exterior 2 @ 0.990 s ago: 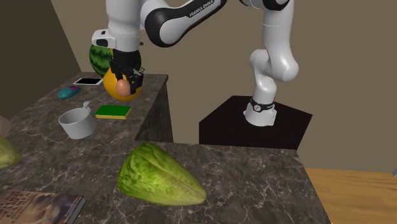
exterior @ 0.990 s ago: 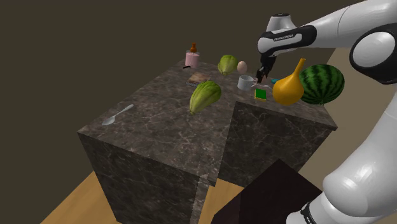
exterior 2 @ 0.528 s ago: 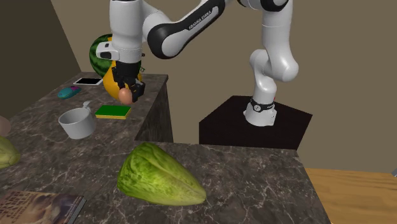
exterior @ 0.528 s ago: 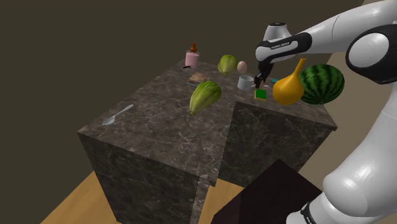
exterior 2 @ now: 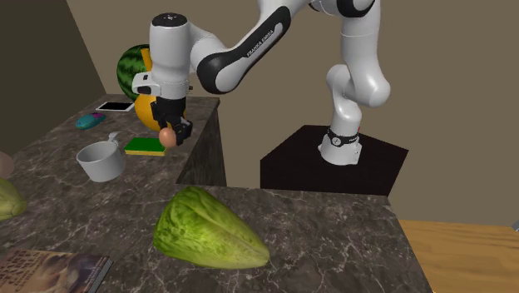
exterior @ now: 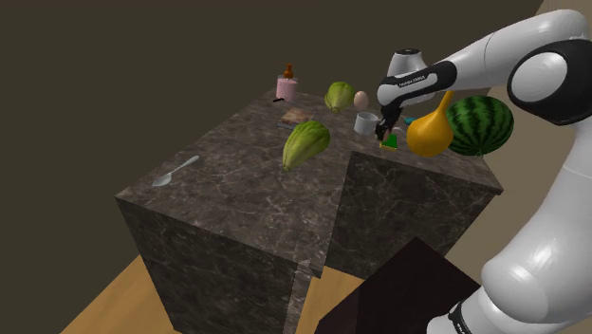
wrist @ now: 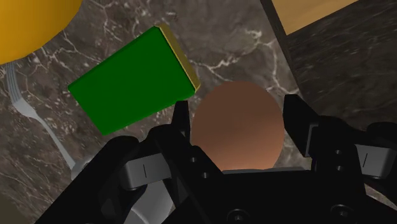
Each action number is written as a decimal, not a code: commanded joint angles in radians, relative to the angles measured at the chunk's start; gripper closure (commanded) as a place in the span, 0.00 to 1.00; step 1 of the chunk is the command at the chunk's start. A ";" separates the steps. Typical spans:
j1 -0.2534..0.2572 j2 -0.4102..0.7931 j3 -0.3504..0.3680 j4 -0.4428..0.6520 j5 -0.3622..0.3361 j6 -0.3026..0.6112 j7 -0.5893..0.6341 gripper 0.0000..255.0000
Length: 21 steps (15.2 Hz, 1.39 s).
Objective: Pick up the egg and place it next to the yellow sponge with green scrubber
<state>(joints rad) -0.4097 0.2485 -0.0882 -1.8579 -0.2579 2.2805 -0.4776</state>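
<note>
Brown egg is clasped in the hand, held low over the dark veined worktop, just beside the green-topped yellow sponge.

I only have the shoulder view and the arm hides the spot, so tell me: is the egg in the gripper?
Observer: Yes. In the wrist view the gripper clasps a brown egg between both fingers.
Operator: Where is the sponge from it?
Observer: The sponge lies flat beside the egg, apart from it, green face up.
Operator: Anything else close?
Observer: In the second exterior view a pale mug stands on the sponge's far side from the egg.
</note>
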 commanded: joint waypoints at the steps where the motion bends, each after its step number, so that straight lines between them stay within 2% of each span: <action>1: -0.002 0.012 -0.002 -0.011 -0.003 0.024 0.004 1.00; 7: -0.002 0.047 -0.005 -0.042 -0.014 0.088 0.022 1.00; 15: -0.002 0.047 -0.005 -0.042 -0.014 0.088 0.022 1.00; 16: -0.002 0.047 -0.005 -0.042 -0.014 0.088 0.022 0.00; 21: -0.002 0.047 -0.005 -0.042 -0.014 0.088 0.022 0.00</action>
<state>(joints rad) -0.4114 0.2953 -0.0930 -1.9002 -0.2715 2.3688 -0.4555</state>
